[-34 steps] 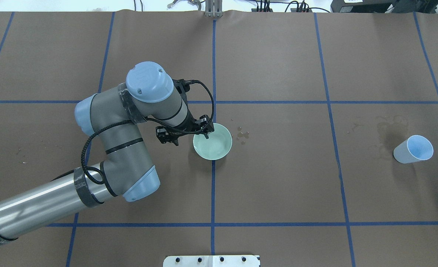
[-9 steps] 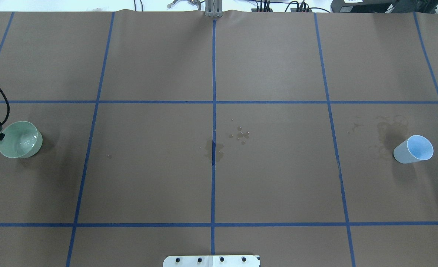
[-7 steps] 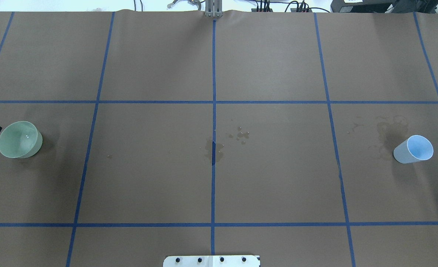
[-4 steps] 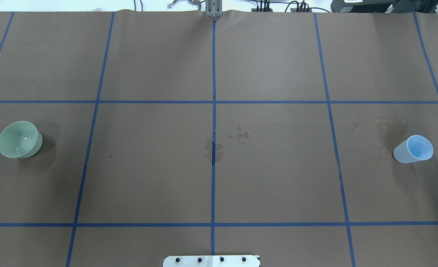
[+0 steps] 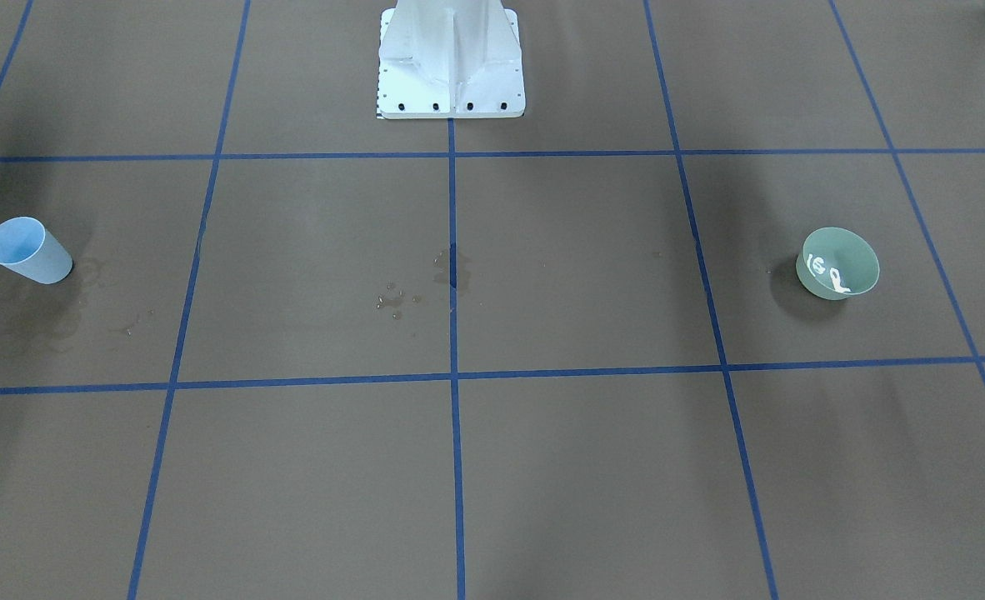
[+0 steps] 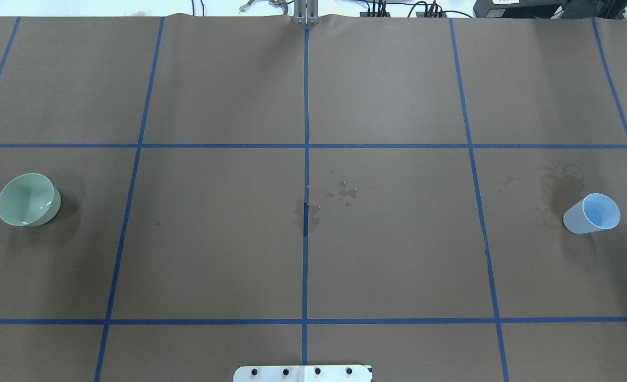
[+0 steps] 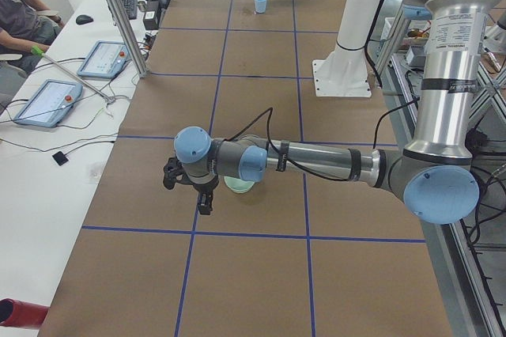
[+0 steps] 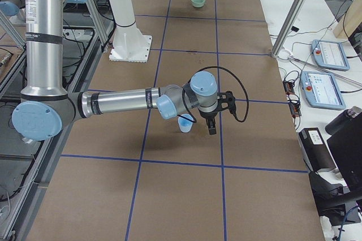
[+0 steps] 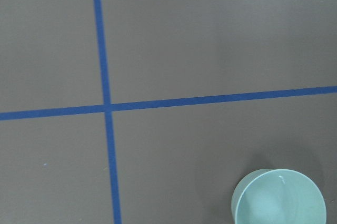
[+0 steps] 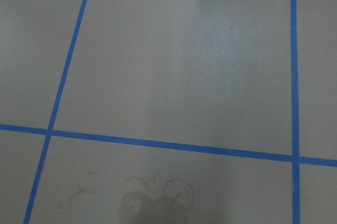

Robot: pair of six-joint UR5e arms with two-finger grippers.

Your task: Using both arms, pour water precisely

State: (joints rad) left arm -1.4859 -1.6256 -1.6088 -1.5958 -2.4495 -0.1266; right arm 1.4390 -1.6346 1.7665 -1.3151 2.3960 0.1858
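Green bowl (image 6: 25, 199) at nine o'clock holds water (image 5: 816, 267), blue cup (image 6: 592, 213) at three looks empty: pouring seems done, so left tool (image 7: 188, 191) and right tool (image 8: 212, 123), grips I cannot tell, should lift clear.

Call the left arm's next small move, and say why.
Probably raise the left tool clear and retract. The bowl stands free on the table with water glinting inside. The cup looks empty at the far end. The tool hangs off to the bowl's side, apparently holding nothing.
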